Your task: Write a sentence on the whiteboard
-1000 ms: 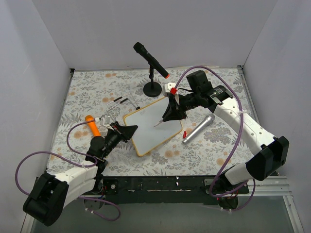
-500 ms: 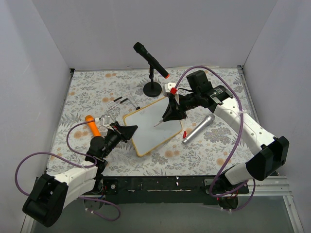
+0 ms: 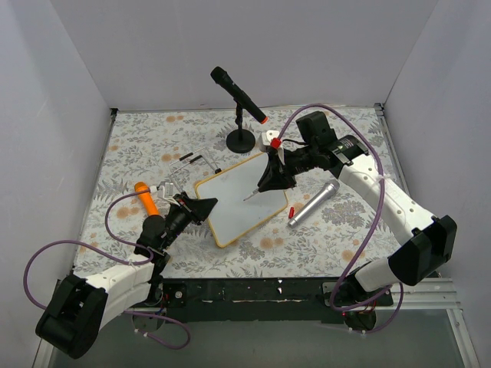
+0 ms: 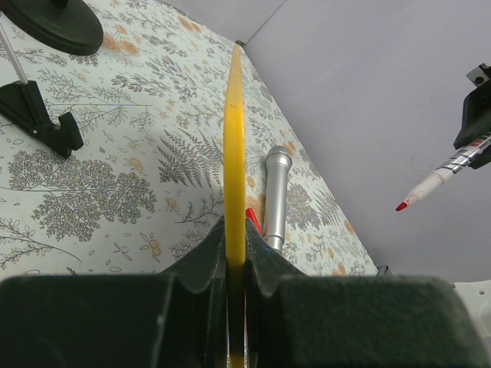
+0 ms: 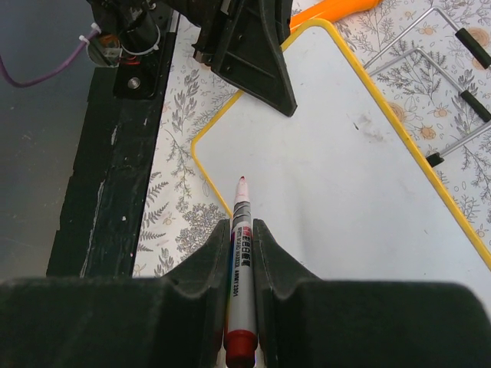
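Pinching is done twice: the whiteboard's (image 3: 242,201) edge by the left gripper (image 3: 201,207), a marker (image 5: 240,253) by the right gripper (image 3: 274,180).

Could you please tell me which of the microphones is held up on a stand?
The black microphone with the orange end, behind the whiteboard. It sits slanted on a stand, while the silver microphone lies flat on the table.

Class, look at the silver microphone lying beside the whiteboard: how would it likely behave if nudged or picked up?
The silver microphone is a smooth cylinder lying on its side, so a sideways nudge would probably roll it. Its metallic-looking body suggests some heft and perhaps a slippery grip.
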Robot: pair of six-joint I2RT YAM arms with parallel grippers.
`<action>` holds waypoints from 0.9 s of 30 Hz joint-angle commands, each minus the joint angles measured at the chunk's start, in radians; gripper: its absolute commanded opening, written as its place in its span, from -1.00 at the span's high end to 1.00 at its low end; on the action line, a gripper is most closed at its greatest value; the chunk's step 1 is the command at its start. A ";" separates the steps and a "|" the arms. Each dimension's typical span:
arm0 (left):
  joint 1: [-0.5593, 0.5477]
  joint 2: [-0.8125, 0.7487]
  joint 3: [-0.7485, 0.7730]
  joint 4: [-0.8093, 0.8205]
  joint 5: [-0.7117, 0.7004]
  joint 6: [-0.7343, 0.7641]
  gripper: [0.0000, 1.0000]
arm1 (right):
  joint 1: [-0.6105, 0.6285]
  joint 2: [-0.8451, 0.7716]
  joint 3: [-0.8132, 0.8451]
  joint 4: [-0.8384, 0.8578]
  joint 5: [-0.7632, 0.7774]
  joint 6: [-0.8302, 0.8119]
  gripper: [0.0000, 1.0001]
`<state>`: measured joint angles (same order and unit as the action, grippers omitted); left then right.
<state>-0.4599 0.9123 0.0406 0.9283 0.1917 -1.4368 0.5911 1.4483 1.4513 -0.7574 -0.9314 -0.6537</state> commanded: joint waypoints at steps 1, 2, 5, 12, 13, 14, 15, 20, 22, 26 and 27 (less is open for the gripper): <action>0.004 -0.024 -0.010 0.090 0.003 -0.013 1.00 | -0.005 -0.042 -0.016 0.018 -0.032 -0.006 0.97; 0.004 -0.023 -0.008 0.090 0.003 -0.013 1.00 | -0.004 -0.043 -0.017 0.018 -0.030 -0.007 0.97; 0.004 -0.020 -0.008 0.089 0.005 -0.013 1.00 | -0.007 -0.054 -0.028 0.018 -0.029 -0.012 0.97; 0.004 -0.012 -0.002 0.089 0.009 -0.013 1.00 | -0.017 -0.092 -0.063 0.033 -0.035 -0.015 0.97; 0.004 -0.009 -0.001 0.090 0.009 -0.013 1.00 | -0.020 -0.095 -0.071 0.033 -0.037 -0.015 0.97; 0.004 -0.009 0.001 0.090 0.009 -0.013 1.00 | -0.022 -0.098 -0.075 0.036 -0.038 -0.015 0.97; 0.004 -0.007 0.001 0.089 0.011 -0.013 1.00 | -0.024 -0.103 -0.077 0.039 -0.040 -0.014 0.97; 0.004 -0.004 0.005 0.086 0.014 -0.011 1.00 | -0.030 -0.109 -0.085 0.043 -0.050 -0.015 0.97; 0.004 -0.004 0.004 0.086 0.014 -0.011 1.00 | -0.031 -0.109 -0.086 0.043 -0.052 -0.017 0.97; 0.004 -0.010 0.004 0.086 0.014 -0.016 1.00 | -0.034 -0.111 -0.089 0.044 -0.056 -0.017 0.97; 0.004 -0.009 0.005 0.086 0.014 -0.016 1.00 | -0.034 -0.112 -0.089 0.046 -0.057 -0.017 0.97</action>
<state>-0.4599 0.9165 0.0406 0.9287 0.1955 -1.4406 0.5625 1.3689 1.3750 -0.7376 -0.9531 -0.6582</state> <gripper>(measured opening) 0.053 0.186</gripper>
